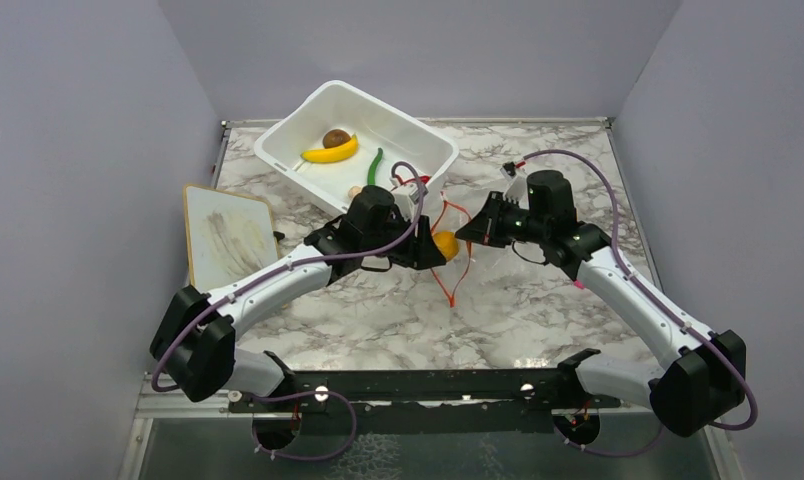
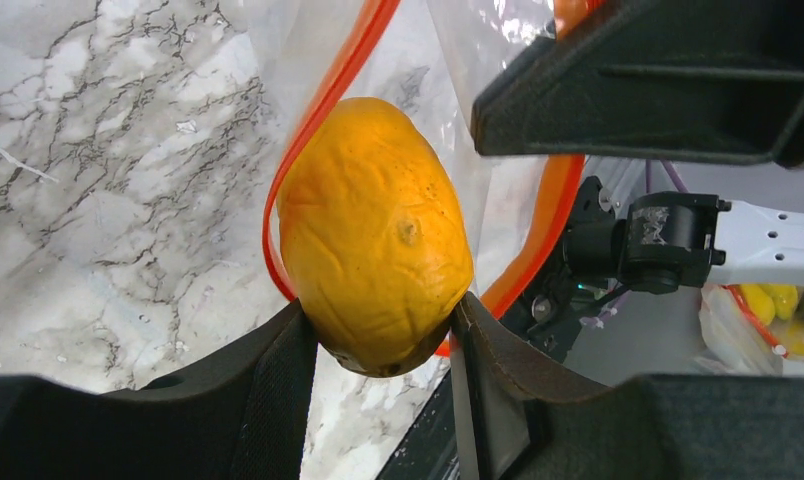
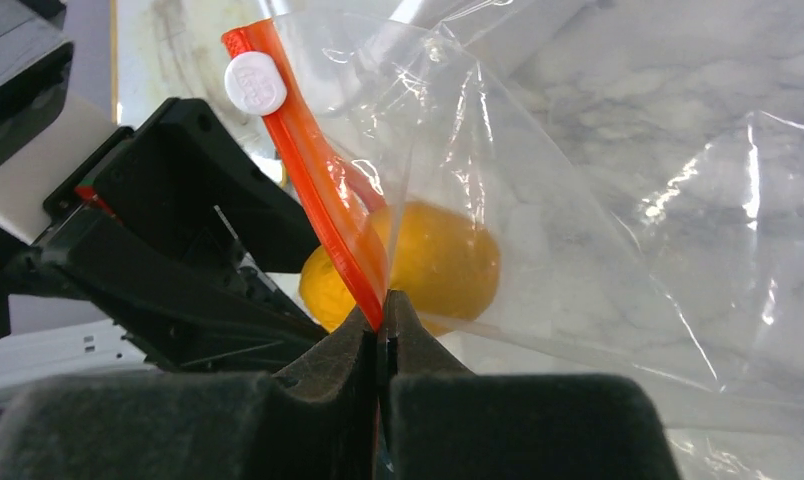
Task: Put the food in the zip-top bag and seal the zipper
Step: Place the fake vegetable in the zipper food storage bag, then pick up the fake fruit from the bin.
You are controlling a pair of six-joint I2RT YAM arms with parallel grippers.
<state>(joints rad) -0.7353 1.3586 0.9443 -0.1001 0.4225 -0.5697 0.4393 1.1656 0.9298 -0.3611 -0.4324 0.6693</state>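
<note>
orange fruit point(image 2: 373, 235): one, sat at bag's mouth, clamped in left gripper point(image 2: 383, 320)
zip-top bag point(image 3: 578, 200): one, zipper point(image 3: 318, 170) pinched in right gripper point(image 3: 381, 310)
white tub point(image 1: 278, 140): one, at 11 o'clock, held one banana point(image 1: 330, 152), one brown ball point(image 1: 337, 138), one green pod point(image 1: 375, 165)

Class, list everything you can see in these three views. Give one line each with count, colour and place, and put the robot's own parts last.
table: one, white-grey marble, under everything
tub: one, white, far side of the table
banana: one, yellow, in the tub
brown ball: one, brown, in the tub just behind the banana
green pod: one, green, in the tub
board: one, white with a pale frame, left side of the table
zip-top bag: one, clear, between the two grippers
zipper: one, orange-red, along the bag's mouth
orange fruit: one, orange, at the bag's mouth
left gripper: one, black, holding the orange fruit
right gripper: one, black, pinching the zipper
</note>
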